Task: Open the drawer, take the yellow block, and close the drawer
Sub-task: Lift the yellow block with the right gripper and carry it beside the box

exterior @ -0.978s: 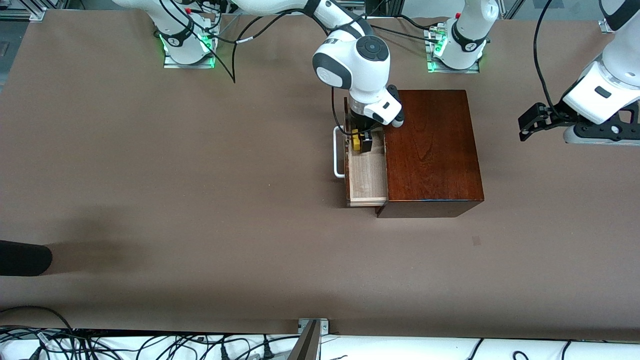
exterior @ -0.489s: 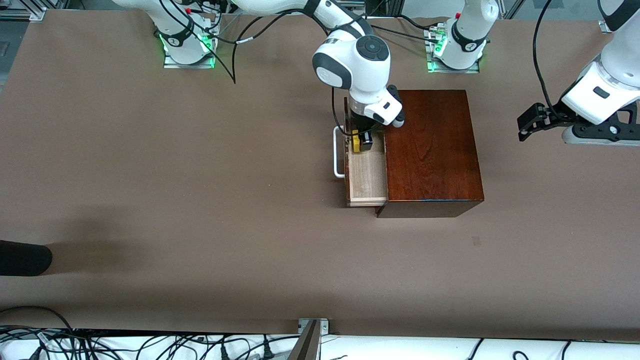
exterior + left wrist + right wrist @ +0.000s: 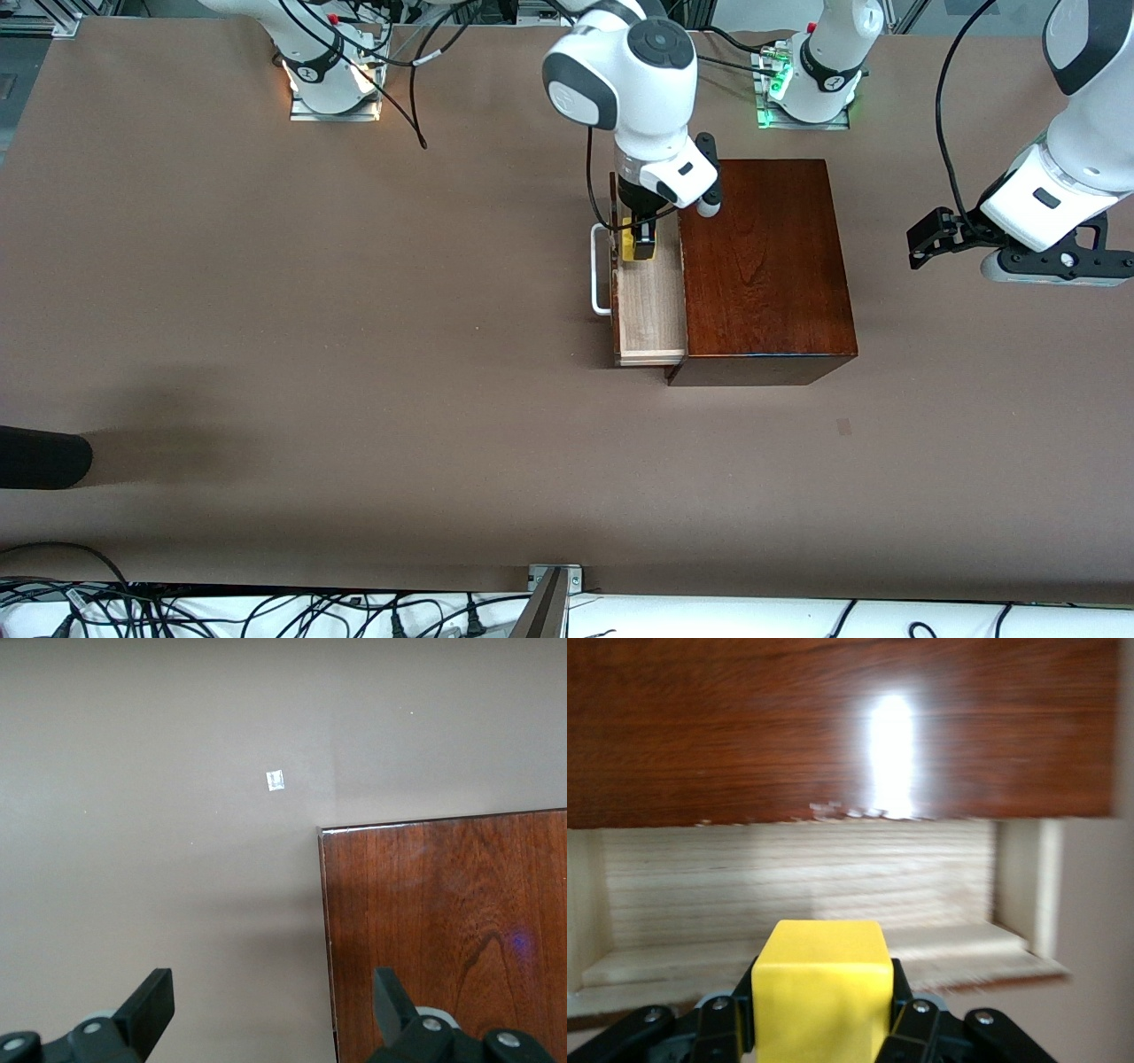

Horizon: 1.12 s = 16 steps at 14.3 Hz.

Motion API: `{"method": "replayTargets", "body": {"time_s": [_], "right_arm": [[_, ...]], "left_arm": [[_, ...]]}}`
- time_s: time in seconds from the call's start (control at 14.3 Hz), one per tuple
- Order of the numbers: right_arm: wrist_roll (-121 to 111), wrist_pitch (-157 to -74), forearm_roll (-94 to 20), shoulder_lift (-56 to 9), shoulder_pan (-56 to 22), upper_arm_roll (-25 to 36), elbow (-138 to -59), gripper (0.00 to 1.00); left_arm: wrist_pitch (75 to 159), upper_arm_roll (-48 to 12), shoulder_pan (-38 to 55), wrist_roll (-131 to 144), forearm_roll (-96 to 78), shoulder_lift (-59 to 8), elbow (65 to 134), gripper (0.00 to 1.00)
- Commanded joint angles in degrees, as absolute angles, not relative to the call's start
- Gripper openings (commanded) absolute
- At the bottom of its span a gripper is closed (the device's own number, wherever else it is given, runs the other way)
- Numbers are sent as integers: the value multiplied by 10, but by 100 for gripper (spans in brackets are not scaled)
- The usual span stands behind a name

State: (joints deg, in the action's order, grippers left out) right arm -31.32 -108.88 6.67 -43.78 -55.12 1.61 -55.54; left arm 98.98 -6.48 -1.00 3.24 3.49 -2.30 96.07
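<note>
The small bright yellow cube (image 3: 639, 249) sits clamped in the right gripper (image 3: 640, 241) over the open pale-wood drawer (image 3: 651, 310); glossy mahogany box (image 3: 762, 266) alongside. The left gripper (image 3: 921, 244) waits, spread wide, over the brown desk (image 3: 266, 310).

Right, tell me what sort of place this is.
Probably a robotics lab test bench. Two arms are bolted to a brown-covered table, cables trail along its edge, and the only props are a wooden box with an open drawer and a yellow block held in the right gripper.
</note>
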Motion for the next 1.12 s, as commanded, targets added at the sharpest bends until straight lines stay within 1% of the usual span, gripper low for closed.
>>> {"method": "replayTargets", "body": {"time_s": [0.0, 0.07, 0.35, 0.49, 0.63, 0.7, 0.77, 0.84, 0.91, 1.05], "right_arm": [[-286, -1054, 55, -381, -532, 42, -561, 0], [-284, -1041, 50, -364, -512, 43, -561, 0], [-274, -996, 3, -339, -410, 44, -562, 0], [-272, -995, 1, -326, -385, 53, -562, 0], [-272, -993, -9, -318, -380, 108, -564, 0], [-272, -985, -28, -314, -363, 119, -566, 0], [-270, -984, -54, -299, -336, 121, -583, 0], [-269, -988, -71, -275, -316, 121, -624, 0], [-267, -991, -78, -252, -295, 121, -661, 0], [-259, -984, -83, -224, -260, 121, -713, 0]], "left_arm": [[991, -65, -11, 33, 29, -23, 955, 100], [992, -65, -11, 33, 30, -23, 955, 100], [989, -66, -11, 33, 28, -21, 955, 100], [985, -65, -18, 33, 22, -12, 955, 100], [989, -63, -18, 33, 21, -11, 941, 100], [987, -59, -19, 33, 21, -11, 939, 100], [981, -57, -21, 33, 21, -10, 938, 100], [967, -56, -29, 33, 21, -9, 934, 100], [953, -58, -32, 33, 21, -8, 934, 100], [939, -56, -33, 33, 23, 0, 934, 100]]}}
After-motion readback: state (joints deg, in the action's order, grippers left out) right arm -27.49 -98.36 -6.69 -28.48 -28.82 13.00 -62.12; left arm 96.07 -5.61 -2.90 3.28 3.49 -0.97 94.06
